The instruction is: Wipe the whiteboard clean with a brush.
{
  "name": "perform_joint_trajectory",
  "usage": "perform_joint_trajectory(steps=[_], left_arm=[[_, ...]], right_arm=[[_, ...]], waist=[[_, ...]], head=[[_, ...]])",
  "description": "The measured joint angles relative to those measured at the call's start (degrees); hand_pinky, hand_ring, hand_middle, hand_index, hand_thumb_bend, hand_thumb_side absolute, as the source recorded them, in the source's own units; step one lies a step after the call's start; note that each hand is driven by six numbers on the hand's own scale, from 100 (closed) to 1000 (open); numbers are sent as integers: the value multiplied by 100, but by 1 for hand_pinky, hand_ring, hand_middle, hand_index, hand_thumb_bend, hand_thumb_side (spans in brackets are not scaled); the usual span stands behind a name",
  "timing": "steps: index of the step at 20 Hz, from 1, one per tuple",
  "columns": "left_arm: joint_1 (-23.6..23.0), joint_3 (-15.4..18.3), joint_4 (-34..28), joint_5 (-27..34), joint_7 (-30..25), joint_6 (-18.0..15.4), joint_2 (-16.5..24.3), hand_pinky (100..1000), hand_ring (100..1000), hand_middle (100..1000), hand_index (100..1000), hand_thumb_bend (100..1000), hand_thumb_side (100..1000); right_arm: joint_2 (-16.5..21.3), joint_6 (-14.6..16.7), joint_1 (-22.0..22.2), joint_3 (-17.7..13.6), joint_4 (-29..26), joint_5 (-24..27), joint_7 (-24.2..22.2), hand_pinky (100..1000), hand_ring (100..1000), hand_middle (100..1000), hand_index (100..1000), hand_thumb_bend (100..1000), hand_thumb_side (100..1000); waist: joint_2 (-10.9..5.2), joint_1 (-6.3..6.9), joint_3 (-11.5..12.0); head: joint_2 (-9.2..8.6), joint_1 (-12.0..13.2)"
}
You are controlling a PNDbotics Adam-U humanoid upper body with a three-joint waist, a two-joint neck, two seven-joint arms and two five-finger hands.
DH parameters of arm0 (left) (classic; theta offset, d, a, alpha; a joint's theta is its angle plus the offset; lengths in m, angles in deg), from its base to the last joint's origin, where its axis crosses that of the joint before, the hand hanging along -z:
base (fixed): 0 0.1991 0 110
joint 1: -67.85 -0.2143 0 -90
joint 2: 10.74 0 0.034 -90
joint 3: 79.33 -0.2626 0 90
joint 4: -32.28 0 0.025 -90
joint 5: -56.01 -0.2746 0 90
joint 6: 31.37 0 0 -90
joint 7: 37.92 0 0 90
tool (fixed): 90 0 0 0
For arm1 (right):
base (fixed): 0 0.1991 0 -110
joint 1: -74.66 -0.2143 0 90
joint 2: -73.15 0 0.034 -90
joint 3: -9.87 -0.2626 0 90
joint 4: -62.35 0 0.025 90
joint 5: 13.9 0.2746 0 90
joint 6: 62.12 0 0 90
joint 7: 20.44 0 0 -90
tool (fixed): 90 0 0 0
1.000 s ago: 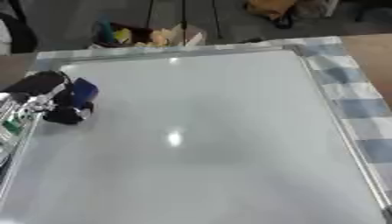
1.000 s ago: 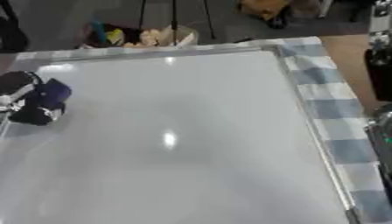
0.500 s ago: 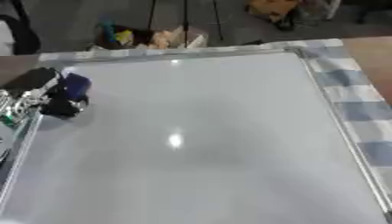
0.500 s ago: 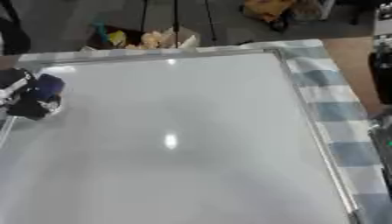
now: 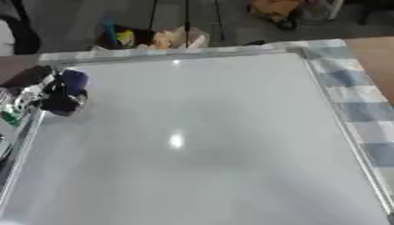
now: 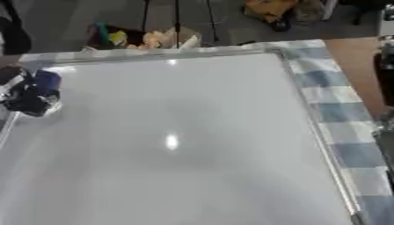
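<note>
Whiteboard (image 5: 200, 140) lies flat, apparently unmarked. Left hand (image 5: 48, 94) at its far left edge is closed around what looks like a blue brush (image 5: 73, 81). Right hand partly in sight at the right edge.

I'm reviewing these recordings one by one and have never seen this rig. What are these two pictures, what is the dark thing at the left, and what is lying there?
Both pictures come from a stereo camera in a humanoid robot's head, looking down; left eye and right eye views show the same moment. The large pale surface is a whiteboard lying flat on a blue-and-white checked cloth. It looks clean, with only a light reflection. The dark thing at the board's left edge is the robot's left hand, fingers curled round a blue brush. The right hand is partly visible at the right eye view's right edge. Clutter sits on the floor beyond the far edge.
</note>
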Motion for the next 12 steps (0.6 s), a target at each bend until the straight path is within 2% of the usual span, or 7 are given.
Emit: perform_joint_trajectory(steps=[12], left_arm=[[24, 106, 184, 59, 112, 112, -14, 235, 420, 373, 183, 100, 499]], right_arm=[[0, 0, 6, 0, 0, 3, 0, 793, 818, 745, 796, 100, 903]], waist=[[1, 1, 27]], head=[[0, 0]])
